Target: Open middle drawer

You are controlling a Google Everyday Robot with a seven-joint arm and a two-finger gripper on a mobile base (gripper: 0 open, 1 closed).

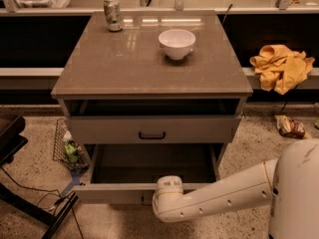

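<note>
The middle drawer (114, 193), a wide shallow grey box with a flat front, stands pulled well out of the cabinet, its matte floor showing; the tool (159, 197), at the end of a smooth, rounded white arm (224, 193), sits at the middle of that front, and I cannot tell whether it is apart or clamped; above, the taller top drawer (109, 129) carries a small black bar handle (152, 135); the glossy grey-brown surface (149, 71) bears a round white bowl (177, 43) and a can (112, 14).
</note>
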